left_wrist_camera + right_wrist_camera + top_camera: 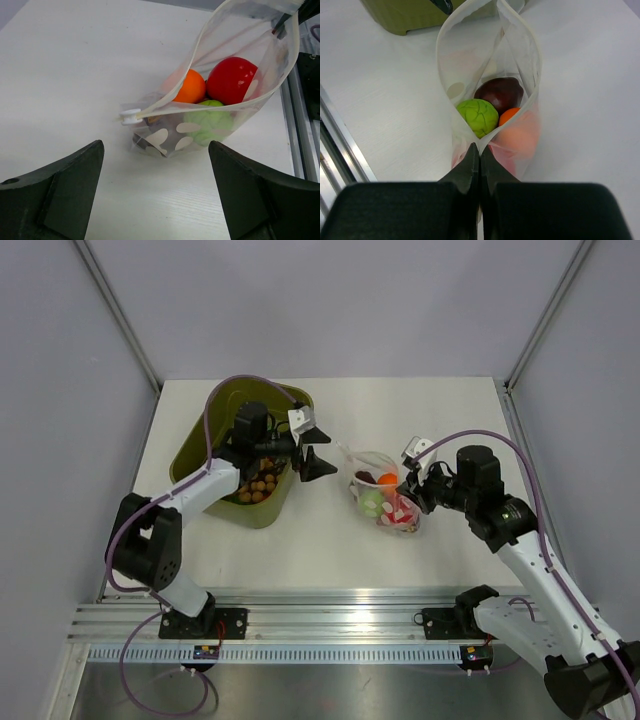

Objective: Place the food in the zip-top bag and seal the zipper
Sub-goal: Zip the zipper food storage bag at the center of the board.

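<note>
White desk is carrying (300, 550) the zip-top bag (385, 498) right of centre, with red (232, 80), orange (190, 87), green (210, 120) and dark purple food (500, 94) sitting inside and the zipper (197, 47) gaping unsealed. Right tool (480, 152) is pinching the bag's edge; left tool (322, 445) is hovering nearby, spread wide, beside an olive tub (190, 455).

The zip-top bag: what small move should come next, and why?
Probably bring the open left pincer onto the white zipper tab and close. The food is inside the zip-top bag, its mouth gapes, and the right pincer pinches the far end.
</note>
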